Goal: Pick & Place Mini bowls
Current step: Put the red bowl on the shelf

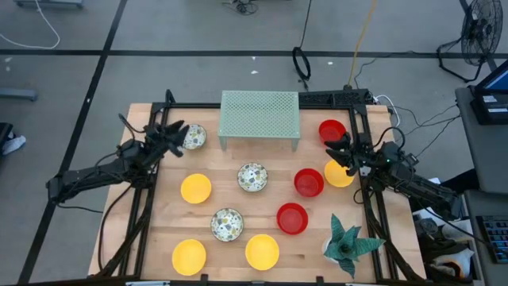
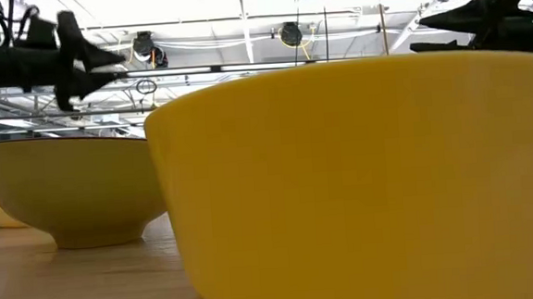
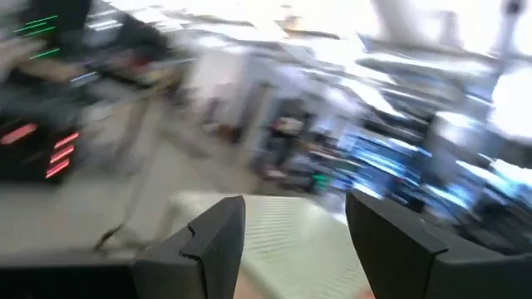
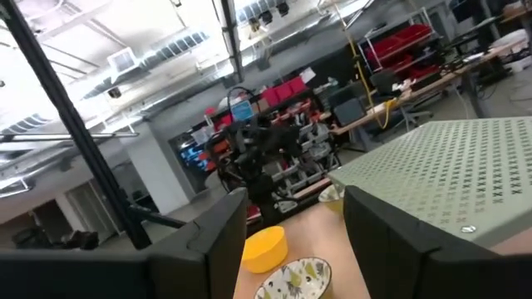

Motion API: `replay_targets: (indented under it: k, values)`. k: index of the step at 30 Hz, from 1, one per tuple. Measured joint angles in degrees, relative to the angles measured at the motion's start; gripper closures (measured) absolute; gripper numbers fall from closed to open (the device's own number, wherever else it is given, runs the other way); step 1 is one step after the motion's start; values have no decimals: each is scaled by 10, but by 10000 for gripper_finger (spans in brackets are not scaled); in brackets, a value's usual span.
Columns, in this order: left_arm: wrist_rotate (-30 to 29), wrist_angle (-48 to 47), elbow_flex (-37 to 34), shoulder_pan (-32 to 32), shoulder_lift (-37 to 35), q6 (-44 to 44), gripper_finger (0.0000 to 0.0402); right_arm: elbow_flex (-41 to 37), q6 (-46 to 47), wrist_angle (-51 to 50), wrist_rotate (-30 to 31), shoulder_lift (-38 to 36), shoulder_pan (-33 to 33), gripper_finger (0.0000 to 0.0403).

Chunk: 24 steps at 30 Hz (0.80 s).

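both arms' jaws apart, empty, either side of the mini bowls point(image 1: 252, 177).

Pale wooden table point(image 1: 159, 230), smooth finish

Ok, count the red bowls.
3: one right of the rack, one right of centre, one nearer the front. None looks hidden.

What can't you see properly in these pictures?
- Low view: a big yellow bowl close up fills the picture and hides most of the table behind it.
- Left wrist view: blurred; only the rack shows past the left tool.
- High view: the yellow bowl is partly covered by the right tool.
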Motion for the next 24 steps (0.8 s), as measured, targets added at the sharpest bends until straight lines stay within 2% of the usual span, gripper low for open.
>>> replay_targets:
  k: [3, 11, 18, 24]
  values:
    - [51, 44, 0, -5, 0, 51, 188, 0, 0, 11, 17, 1, 0, 216]
    - [50, 42, 3, -7, 20, 61, 188, 22, -26, 17, 48, 47, 0, 216]
    - [49, 42, 3, -7, 69, 48, 188, 93, -75, 22, 77, 168, 0, 215]
    - [48, 41, 4, -7, 104, 47, 188, 164, -115, -46, 191, 305, 0, 216]
